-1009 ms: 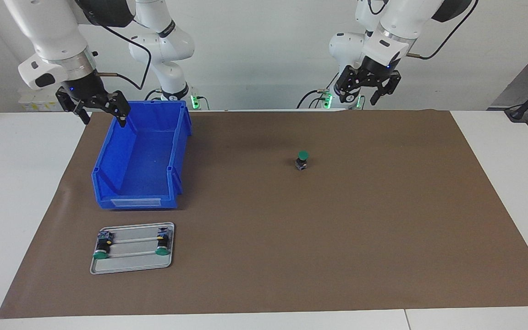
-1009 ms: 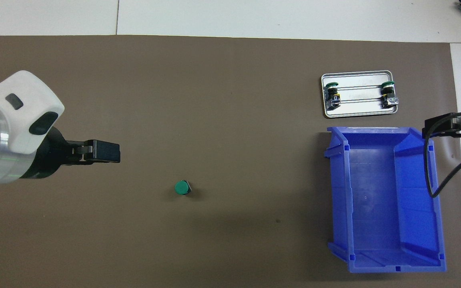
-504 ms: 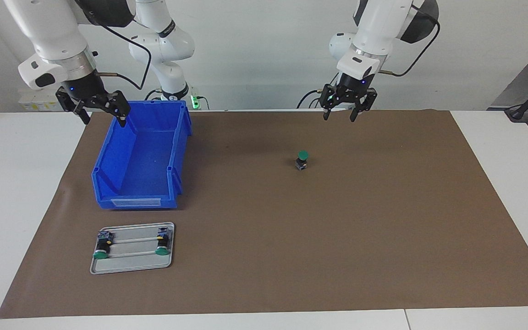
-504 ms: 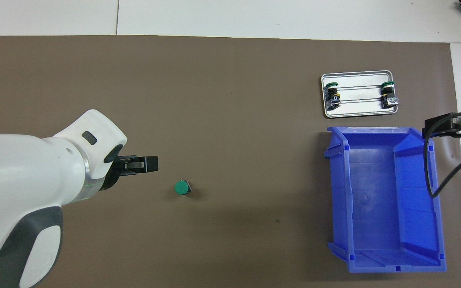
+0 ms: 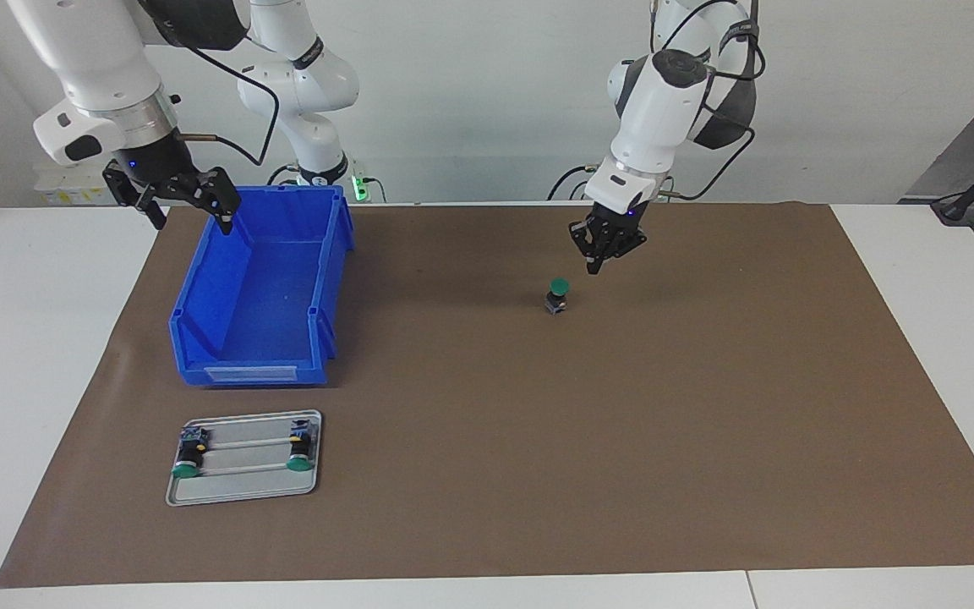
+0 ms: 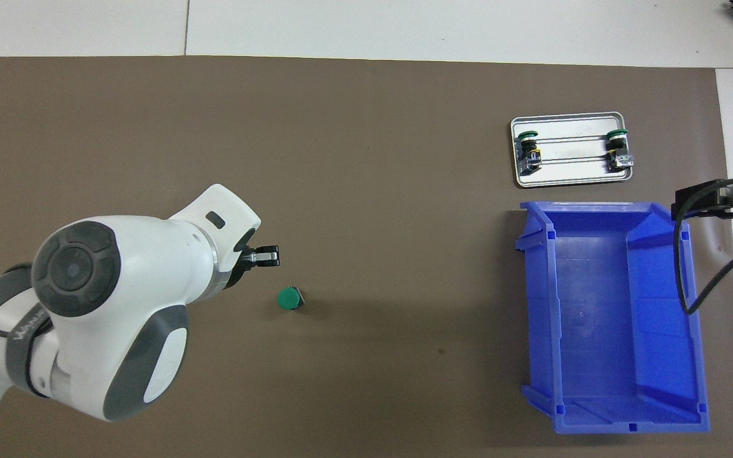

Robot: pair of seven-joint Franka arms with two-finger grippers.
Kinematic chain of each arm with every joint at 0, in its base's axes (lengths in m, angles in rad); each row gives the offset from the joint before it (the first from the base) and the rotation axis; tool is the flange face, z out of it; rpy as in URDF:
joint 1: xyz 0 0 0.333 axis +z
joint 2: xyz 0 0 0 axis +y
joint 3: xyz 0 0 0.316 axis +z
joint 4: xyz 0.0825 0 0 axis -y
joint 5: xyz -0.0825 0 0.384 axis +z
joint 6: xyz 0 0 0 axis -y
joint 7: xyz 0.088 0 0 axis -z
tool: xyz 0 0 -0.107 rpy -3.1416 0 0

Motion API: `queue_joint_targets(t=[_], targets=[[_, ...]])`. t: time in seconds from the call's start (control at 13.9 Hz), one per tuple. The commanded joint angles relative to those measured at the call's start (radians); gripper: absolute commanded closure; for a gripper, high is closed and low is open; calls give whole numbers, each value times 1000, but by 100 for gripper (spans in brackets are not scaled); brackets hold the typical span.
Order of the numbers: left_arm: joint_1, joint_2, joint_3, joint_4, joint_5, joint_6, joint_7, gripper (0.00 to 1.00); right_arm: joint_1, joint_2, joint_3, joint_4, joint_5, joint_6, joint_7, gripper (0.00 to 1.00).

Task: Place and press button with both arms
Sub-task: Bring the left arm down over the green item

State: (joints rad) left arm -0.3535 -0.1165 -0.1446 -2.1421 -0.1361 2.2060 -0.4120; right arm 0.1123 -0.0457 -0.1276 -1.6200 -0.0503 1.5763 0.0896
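Brown mat [image 5: 622, 423] | button [image 5: 557, 295] upright, untouched | left tool [image 5: 597, 269] closed, empty, just above-beside | right tool [image 5: 191, 222] open

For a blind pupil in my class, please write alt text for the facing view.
The left gripper, shut, hangs just above a green-capped button standing on a brown mat. The right gripper waits open over the rim of an empty blue bin. Farther from the robots than the bin, a grey tray holds two more buttons.
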Motion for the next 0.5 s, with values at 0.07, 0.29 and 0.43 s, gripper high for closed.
queue_joint_targets(t=[0.07, 0.29, 0.43], targets=[[-50, 15, 13, -85, 23, 107, -21, 100, -5, -14, 6, -8, 7, -9, 5, 0], [-53, 14, 11, -114, 23, 95, -19, 100, -5, -14, 6, -8, 7, -9, 5, 0], [-55, 14, 11, -127, 23, 95, -19, 100, -5, -14, 6, -8, 7, -9, 5, 0]])
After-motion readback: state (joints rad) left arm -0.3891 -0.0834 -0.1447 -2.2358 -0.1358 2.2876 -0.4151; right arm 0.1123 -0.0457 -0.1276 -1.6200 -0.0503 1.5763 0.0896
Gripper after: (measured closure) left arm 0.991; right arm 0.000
